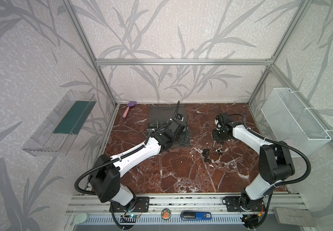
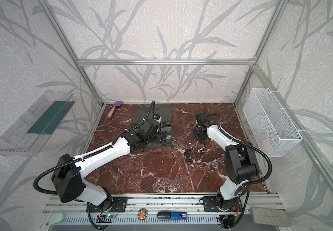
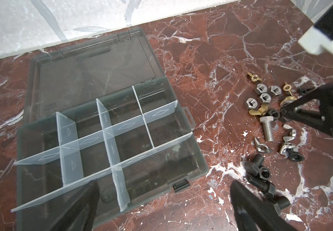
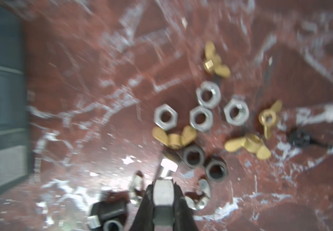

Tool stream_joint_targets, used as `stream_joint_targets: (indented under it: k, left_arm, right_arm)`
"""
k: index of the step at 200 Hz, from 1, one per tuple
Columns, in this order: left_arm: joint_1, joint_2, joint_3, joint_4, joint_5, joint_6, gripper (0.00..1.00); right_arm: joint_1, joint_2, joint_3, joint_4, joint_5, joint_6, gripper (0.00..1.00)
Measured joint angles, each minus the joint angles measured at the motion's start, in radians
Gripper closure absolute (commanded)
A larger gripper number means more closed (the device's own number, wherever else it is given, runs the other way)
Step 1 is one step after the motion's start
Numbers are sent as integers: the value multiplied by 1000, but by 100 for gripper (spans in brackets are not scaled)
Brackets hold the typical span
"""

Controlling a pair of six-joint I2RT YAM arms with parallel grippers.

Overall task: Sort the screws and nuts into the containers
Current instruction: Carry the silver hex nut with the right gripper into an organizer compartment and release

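Several black screws (image 3: 259, 181) lying nearest on the worktop (image 1: 181, 172), unsorted. Just beyond, beside brass wing nuts (image 4: 174, 138), right pincer (image 4: 163, 186) clenched on a silver hex piece (image 4: 162, 200), probably a nut. Farther back, left pincer (image 3: 164, 182) spread wide, empty, over the organizer case (image 3: 93, 72) edge; compartments (image 3: 130, 144) seemingly empty. Judged: pick-up step. Next: lift clear, carry across, release into one compartment without knocking the clear dividers (image 3: 68, 128).

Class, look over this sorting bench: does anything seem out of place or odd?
Yes. A purple spatula lies at the back left corner of the table, unrelated to sorting fasteners. The screws and nuts sit in a loose mixed heap on it beside the organizer case, whose visible compartments look empty.
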Motion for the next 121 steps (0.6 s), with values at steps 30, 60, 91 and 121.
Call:
stream_joint_targets:
  k: [30,60,91,121]
  left_arm:
    - [59,-26,8,-60,44,-27,0]
    - [177,-106,-42,-62,189,-85,0]
    - [277,-179,-157,-20,327,-128,0]
    - [277,-182,-199,1,405,-142,0]
  right_arm:
    - [82,9,101,9,-49,3,100]
    - [160,101,230,28,-96,7,100]
    - [235,234,332,39,-131,11,100]
    - [288,332,391,38,-161,27,100]
